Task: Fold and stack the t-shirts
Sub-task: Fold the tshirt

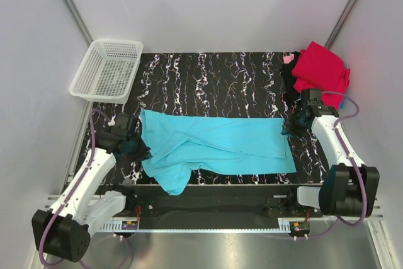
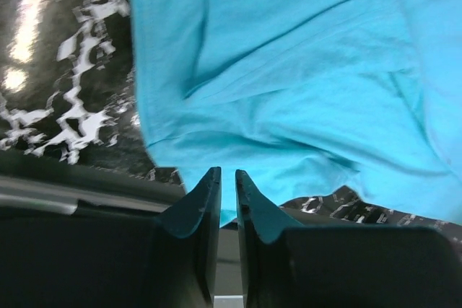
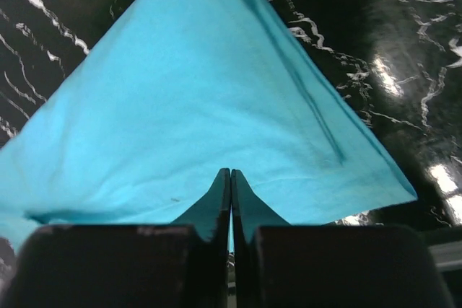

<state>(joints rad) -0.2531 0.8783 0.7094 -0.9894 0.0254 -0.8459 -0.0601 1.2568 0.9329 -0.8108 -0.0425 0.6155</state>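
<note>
White walls box in a black marbled bench (image 1: 214, 74). Turquoise t-shirt (image 1: 220, 146) lies spread along the near edge, partly folded over itself, with its left part draped over that edge. Left gripper (image 2: 227, 174) sits at the shirt's left side by the near left corner. Its jaws are a narrow slit apart with the hem showing through; cannot tell if cloth is pinched. Right gripper (image 3: 230, 172) is at the shirt's right edge, jaws pressed together on nothing, above the flat cloth. Red t-shirt (image 1: 321, 70) is bunched at the far right corner, on black cloth (image 1: 289, 83) beside a bit of pink cloth (image 1: 288, 59). White mesh basket (image 1: 118, 41) sits at the far left corner, overhanging the left edge.
</note>
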